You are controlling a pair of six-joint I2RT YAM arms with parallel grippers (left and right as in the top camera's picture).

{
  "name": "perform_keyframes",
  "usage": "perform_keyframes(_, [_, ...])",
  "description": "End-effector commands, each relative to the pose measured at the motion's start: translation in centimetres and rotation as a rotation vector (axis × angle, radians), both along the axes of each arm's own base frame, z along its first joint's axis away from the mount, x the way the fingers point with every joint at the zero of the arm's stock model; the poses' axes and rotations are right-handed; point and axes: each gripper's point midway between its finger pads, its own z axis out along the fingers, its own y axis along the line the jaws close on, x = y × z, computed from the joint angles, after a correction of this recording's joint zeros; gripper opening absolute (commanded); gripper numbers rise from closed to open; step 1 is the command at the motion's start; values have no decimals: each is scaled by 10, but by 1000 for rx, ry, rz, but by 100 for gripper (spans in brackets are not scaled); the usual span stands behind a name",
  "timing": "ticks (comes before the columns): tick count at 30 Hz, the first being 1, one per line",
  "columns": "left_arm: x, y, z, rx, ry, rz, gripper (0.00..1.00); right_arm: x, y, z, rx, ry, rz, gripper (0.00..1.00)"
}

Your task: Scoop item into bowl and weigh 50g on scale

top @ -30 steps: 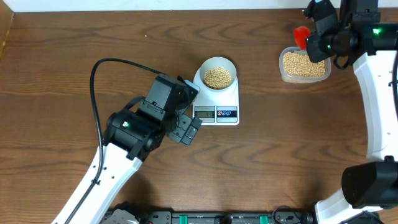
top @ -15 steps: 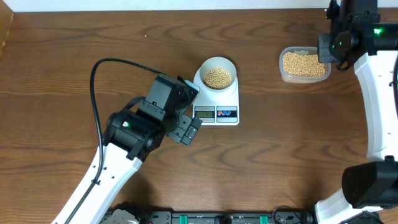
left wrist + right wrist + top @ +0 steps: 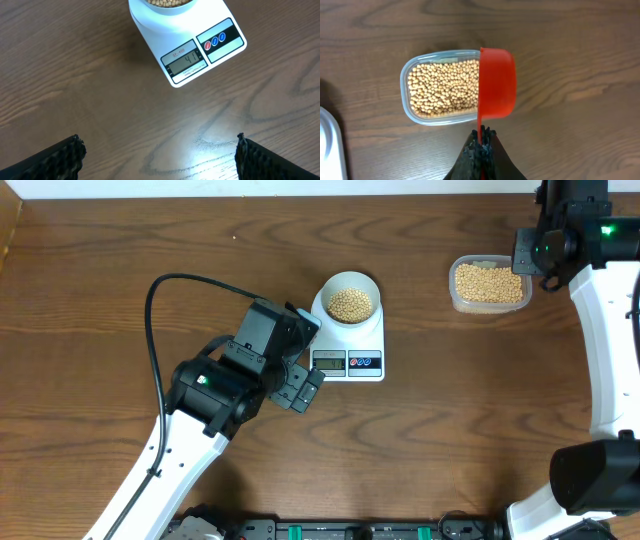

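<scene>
The pale bowl (image 3: 350, 298) holds tan beans (image 3: 350, 304) and stands on the white scale (image 3: 348, 340). In the left wrist view the scale (image 3: 187, 35) shows its display (image 3: 184, 61) reading about 41, with the bowl (image 3: 167, 6) at the top edge. My left gripper (image 3: 157, 160) is open and empty above bare table in front of the scale. My right gripper (image 3: 481, 142) is shut on the handle of a red scoop (image 3: 496, 82), held on its side over the right end of a clear tub of beans (image 3: 442, 89). That tub shows in the overhead view (image 3: 488, 284).
The left arm (image 3: 225, 385) lies just left of the scale, with a black cable looping behind it. The right arm (image 3: 600, 310) stands along the table's right edge beside the tub.
The right gripper with the red scoop has moved right, from over the tub's left corner to its right end. The left arm, bowl and scale have not moved.
</scene>
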Motion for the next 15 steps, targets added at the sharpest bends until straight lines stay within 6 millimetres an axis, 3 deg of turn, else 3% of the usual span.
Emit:
perform_keyframes(1, [1, 0, 2, -5, -5, -4, 98, -4, -4, -6, 29, 12, -83, 1])
perform_keyframes(15, [1, 0, 2, -6, -5, -4, 98, -17, -11, -12, 59, 49, -171, 1])
